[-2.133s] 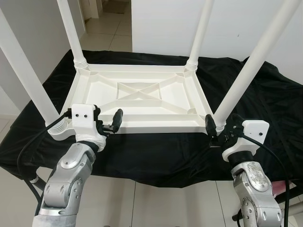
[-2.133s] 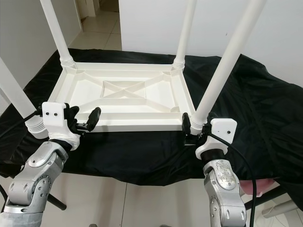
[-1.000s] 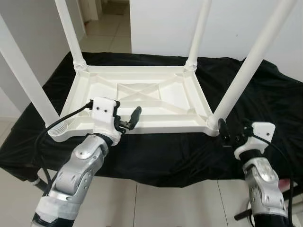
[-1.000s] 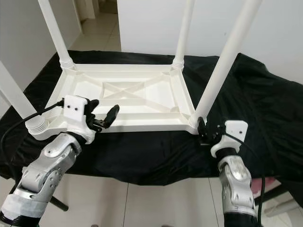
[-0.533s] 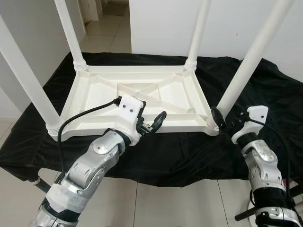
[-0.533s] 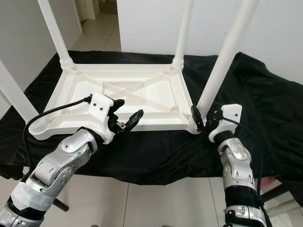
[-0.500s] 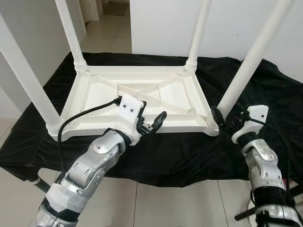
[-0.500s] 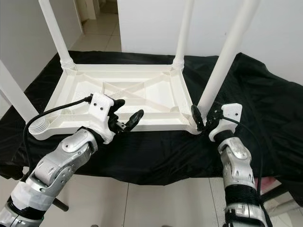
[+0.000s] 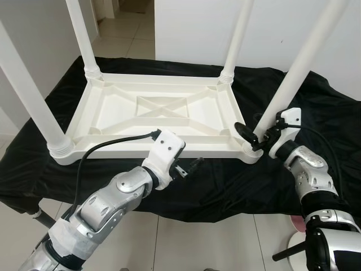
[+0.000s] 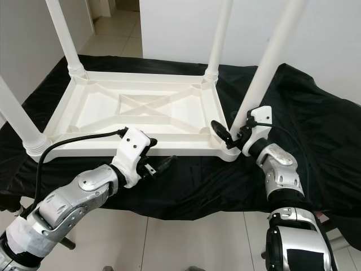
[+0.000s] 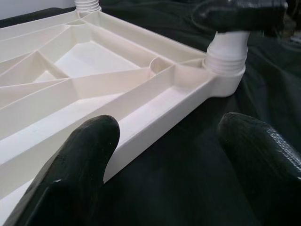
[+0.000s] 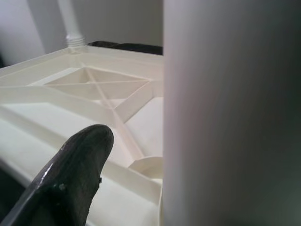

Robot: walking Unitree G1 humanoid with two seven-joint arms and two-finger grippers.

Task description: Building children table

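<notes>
A white plastic children's table (image 9: pixel 152 107) lies upside down on a black cloth, its legs pointing up. My left gripper (image 9: pixel 186 167) hovers open just in front of the table's near rail (image 11: pixel 141 136), over the cloth, holding nothing. Its two black fingers (image 11: pixel 84 160) stand wide apart. My right gripper (image 9: pixel 254 135) is at the base of the near right leg (image 9: pixel 293 68). One finger (image 12: pixel 80 169) sits on the leg's inner side with a gap to the leg (image 12: pixel 230 113). The other finger is hidden behind the leg.
The black cloth (image 9: pixel 321 113) covers a low platform and hangs over its front edge. Tiled floor (image 9: pixel 186 243) lies below. A white wall (image 9: pixel 192 28) stands behind, with a doorway at the back left. The other legs (image 9: pixel 84 39) rise at the table's corners.
My left gripper has slid right and back from above the near rail to over the cloth in front of it. My right gripper has moved in, with a finger now past the near right leg's base.
</notes>
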